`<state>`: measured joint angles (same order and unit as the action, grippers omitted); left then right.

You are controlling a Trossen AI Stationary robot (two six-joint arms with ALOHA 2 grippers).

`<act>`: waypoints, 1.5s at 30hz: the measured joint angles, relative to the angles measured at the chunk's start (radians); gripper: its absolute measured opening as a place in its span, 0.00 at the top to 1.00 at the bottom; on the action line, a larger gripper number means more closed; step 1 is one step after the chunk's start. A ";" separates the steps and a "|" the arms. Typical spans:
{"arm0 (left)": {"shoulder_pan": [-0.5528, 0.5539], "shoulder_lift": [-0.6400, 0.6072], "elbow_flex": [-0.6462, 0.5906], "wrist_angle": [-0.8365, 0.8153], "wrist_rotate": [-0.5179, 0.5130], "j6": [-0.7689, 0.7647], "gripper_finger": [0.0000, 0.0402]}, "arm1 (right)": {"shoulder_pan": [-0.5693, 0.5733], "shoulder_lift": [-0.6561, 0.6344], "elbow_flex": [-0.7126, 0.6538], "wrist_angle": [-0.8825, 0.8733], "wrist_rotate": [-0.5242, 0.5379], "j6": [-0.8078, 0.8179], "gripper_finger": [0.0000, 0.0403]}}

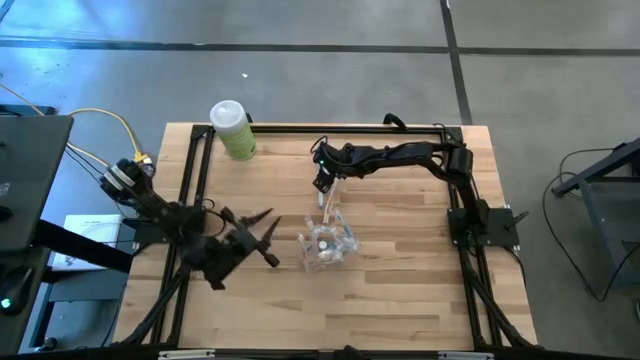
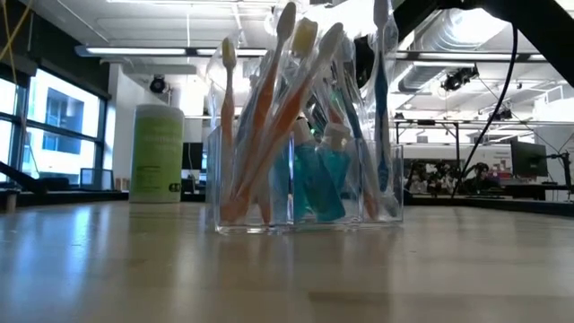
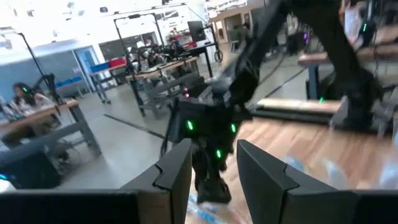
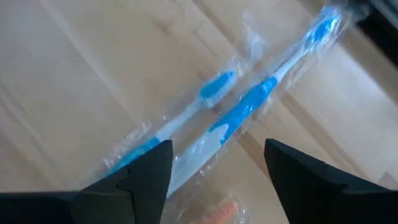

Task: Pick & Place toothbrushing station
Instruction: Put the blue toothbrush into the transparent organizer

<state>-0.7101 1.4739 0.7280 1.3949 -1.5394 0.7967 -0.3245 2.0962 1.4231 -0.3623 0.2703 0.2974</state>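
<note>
The right gripper (image 4: 214,171), its fingers wide open and empty, should be lowered straight over the wrapped blue toothbrushes (image 4: 239,112) lying just beside the clear holder (image 1: 328,243), then shut gently.

Clear holder (image 2: 305,179): orange, cream, white, blue toothbrushes (image 2: 269,117), teal bottles (image 2: 318,184) inside. Two wrapped toothbrushes (image 4: 249,102): blue-white. Bottle (image 1: 232,130): light green, white cap. Table (image 1: 400,290): pale wood, black frame.
</note>
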 joint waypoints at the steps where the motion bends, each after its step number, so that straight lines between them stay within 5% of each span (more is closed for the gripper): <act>1: -0.002 -0.029 0.000 0.000 0.001 0.004 0.70 | 0.000 0.002 0.000 -0.017 -0.004 -0.008 0.40; 7: -0.009 -0.186 0.000 -0.002 0.003 0.067 0.70 | 0.000 0.084 0.006 -0.012 -0.051 -0.011 0.50; 9: -0.008 -0.226 0.000 -0.013 0.000 0.090 0.70 | 0.017 0.091 0.007 -0.004 0.014 -0.011 0.55; 19: -0.008 -0.288 0.000 -0.137 0.000 0.096 0.70 | 0.051 0.077 0.003 -0.032 0.062 -0.076 0.96; 29: -0.008 -0.289 0.000 -0.217 -0.004 0.136 0.70 | 0.127 -0.002 -0.007 -0.093 0.188 -0.121 0.96; 45: -0.016 -0.297 0.000 -0.229 -0.006 0.132 0.70 | 0.423 -0.388 -0.002 -0.217 0.645 -0.189 0.96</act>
<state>-0.7261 1.1770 0.7277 1.1656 -1.5455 0.9288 0.0983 1.7084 1.4212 -0.5797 0.9154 0.1085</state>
